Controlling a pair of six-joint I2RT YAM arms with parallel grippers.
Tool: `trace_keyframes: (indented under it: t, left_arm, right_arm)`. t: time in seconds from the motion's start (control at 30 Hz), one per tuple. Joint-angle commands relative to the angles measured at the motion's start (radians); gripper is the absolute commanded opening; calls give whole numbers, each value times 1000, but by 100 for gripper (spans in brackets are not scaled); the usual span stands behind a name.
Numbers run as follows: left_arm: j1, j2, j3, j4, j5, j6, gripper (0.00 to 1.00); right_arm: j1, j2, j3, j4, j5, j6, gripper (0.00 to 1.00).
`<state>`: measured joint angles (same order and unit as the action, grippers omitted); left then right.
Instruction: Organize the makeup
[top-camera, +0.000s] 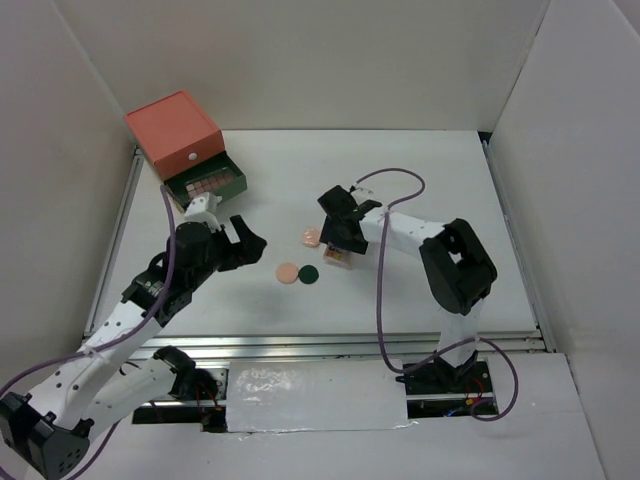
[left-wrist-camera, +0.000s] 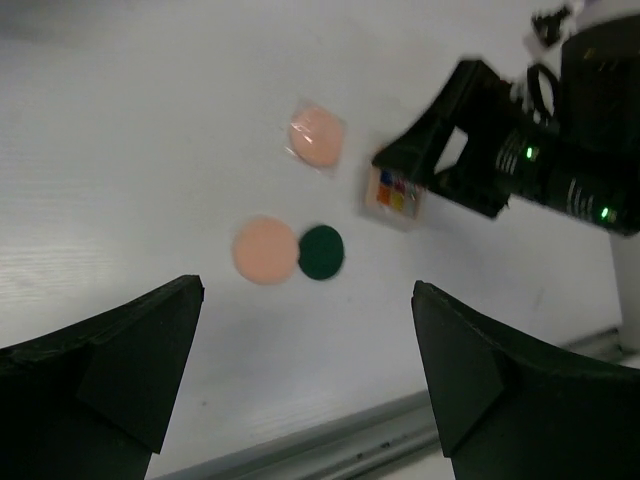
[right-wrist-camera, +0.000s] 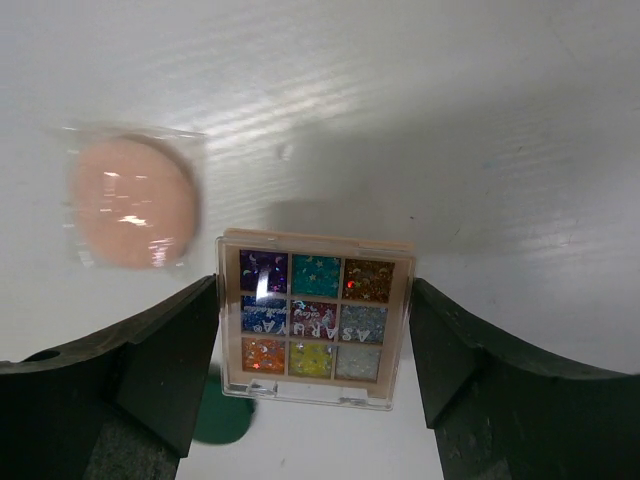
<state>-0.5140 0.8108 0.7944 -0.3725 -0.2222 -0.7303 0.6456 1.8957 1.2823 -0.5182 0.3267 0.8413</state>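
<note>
My right gripper (top-camera: 338, 250) is shut on the square multicolour palette (right-wrist-camera: 315, 318), one finger on each side edge, and holds it tilted just above the table. It also shows in the left wrist view (left-wrist-camera: 397, 195). A pink disc in clear wrap (top-camera: 311, 237) lies just left of it. A peach disc (top-camera: 288, 272) and a dark-green disc (top-camera: 309, 272) lie side by side nearer the front. My left gripper (top-camera: 248, 242) is open and empty, left of the discs. Brown palettes (top-camera: 207, 185) lie in the open drawer. The green tubes are out of view.
The red drawer chest (top-camera: 172, 132) stands at the back left, its green drawer (top-camera: 236, 183) pulled out toward the table's middle. White walls close in the table on three sides. A metal rail (top-camera: 330, 345) runs along the front edge.
</note>
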Motion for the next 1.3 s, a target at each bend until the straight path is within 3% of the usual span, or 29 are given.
trace_keyframes:
  t: [0.0,0.13,0.5,1.0,1.13,1.2,1.27]
  left_arm:
    - [-4,27,-70,288,322,16,99]
    - [-4,89,-168,634,530,-26,99]
    - [-11,350,-141,995,627,-182,99]
    - [-14,422,-104,968,524,-129,83]
    - [-14,439,-98,975,520,-115,67]
    - [-14,442,-93,972,517,-115,52]
    - [-12,446,-92,980,517,-112,47]
  right_arm:
    - [6,-156,20,41,40,64,40]
    - [12,-250,51,26,55,79,40]
    - [80,-394,60,38,64,93,41]
    - [157,-408,63,66,68,85,41]
    - [172,-408,66,72,66,82,41]
    - [175,-409,69,75,63,79,41]
    - [177,-411,68,78,60,76,41]
